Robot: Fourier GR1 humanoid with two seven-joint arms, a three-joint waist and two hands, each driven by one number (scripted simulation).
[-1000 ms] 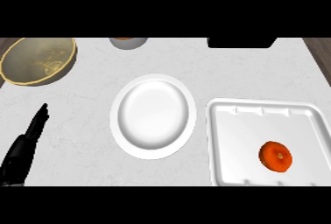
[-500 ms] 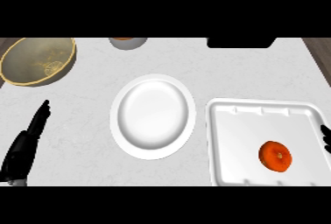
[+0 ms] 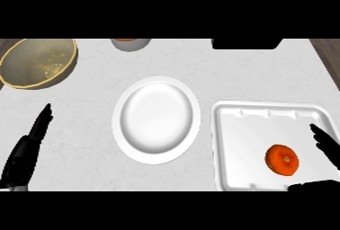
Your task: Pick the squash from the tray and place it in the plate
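An orange round squash (image 3: pixel 283 159) lies in the white tray (image 3: pixel 246 143) at the right, toward its front right part. A white plate (image 3: pixel 157 118) sits bare in the middle of the counter, left of the tray. My right hand (image 3: pixel 327 146) comes in at the right edge over the tray, fingers straight, just right of the squash and apart from it; its thumb shows at the tray's front edge. Resting open at the lower left, my left hand (image 3: pixel 28 148) points its fingers up, far from the plate.
A tan bowl (image 3: pixel 38 61) stands at the back left. A grey cup (image 3: pixel 130 43) sits at the back centre, and a black object (image 3: pixel 247 43) at the back right. The counter's right edge runs past the tray.
My right hand has come into view from the right edge and moved left over the tray toward the squash. The left hand, squash and plate have stayed put.
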